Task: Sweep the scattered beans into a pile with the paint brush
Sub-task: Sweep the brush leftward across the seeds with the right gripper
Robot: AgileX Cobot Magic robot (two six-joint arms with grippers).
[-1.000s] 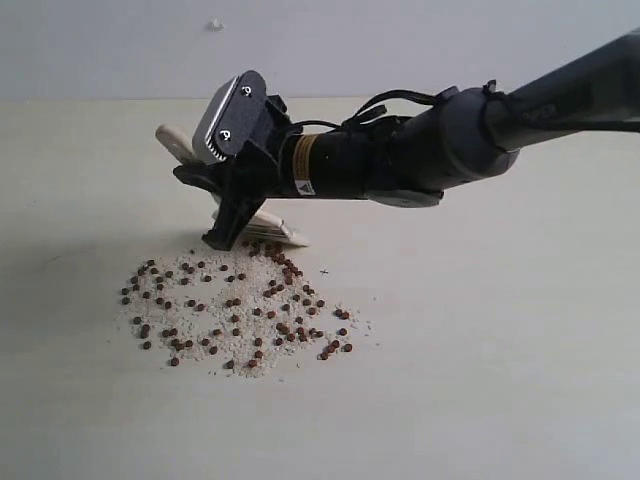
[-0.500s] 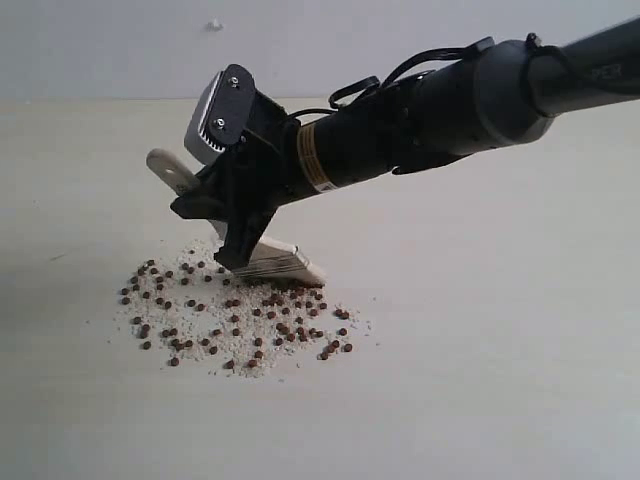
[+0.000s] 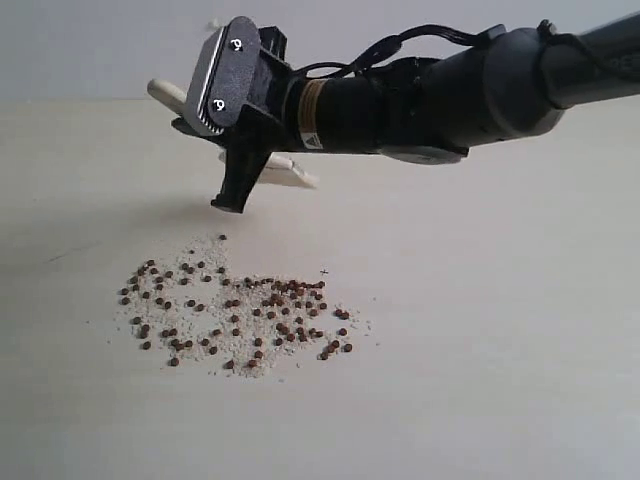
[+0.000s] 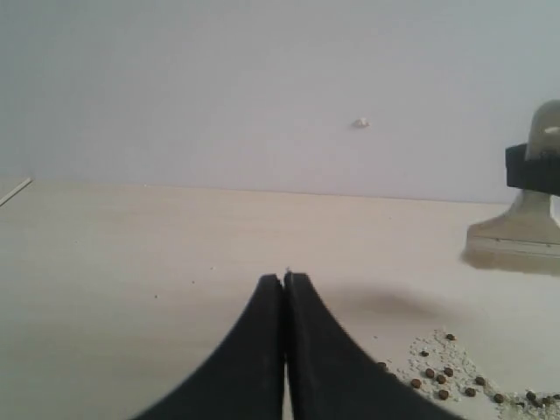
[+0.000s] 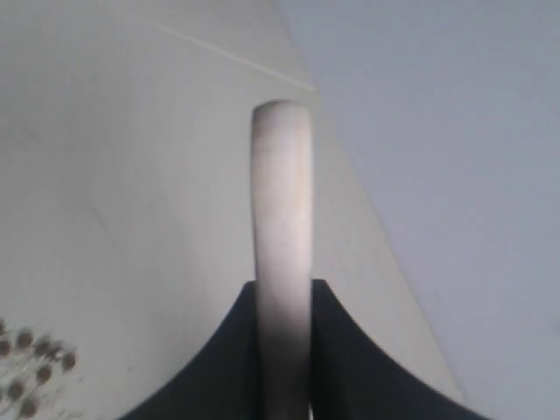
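- Left claw (image 4: 285, 289): one, seen only by its own camera. Its two black fingers were pressed together with nothing between them, well above the table (image 3: 480, 380) and beside the left fringe of the beans (image 4: 437, 376).
- Left side of the table: bare pale surface from the near edge to the wall (image 3: 100, 50), with wide room to move.
- Brush (image 3: 288, 172): one, held in the air above the far side of the beans and well clear of the table. It was tilted, the rounded handle end up and to the left, the bristles lower and to the right.
- Right claw (image 3: 235, 195): one, reaching in from the right and across the middle. Its fingers were clamped on the brush (image 5: 282, 192) handle, one on each flat side, and one fingertip pointed down toward the beans.
- Beans (image 3: 235, 310): dozens, too many to count exactly, lying with whitish crumbs in one wide loose patch left of centre. They were thicker in a band along the far right side, and one bean (image 3: 222, 237) lay apart at the far edge.
- Right side of the table: bare as far as the frame edge, open on the surface, with only the right arm (image 3: 480, 90) overhead.
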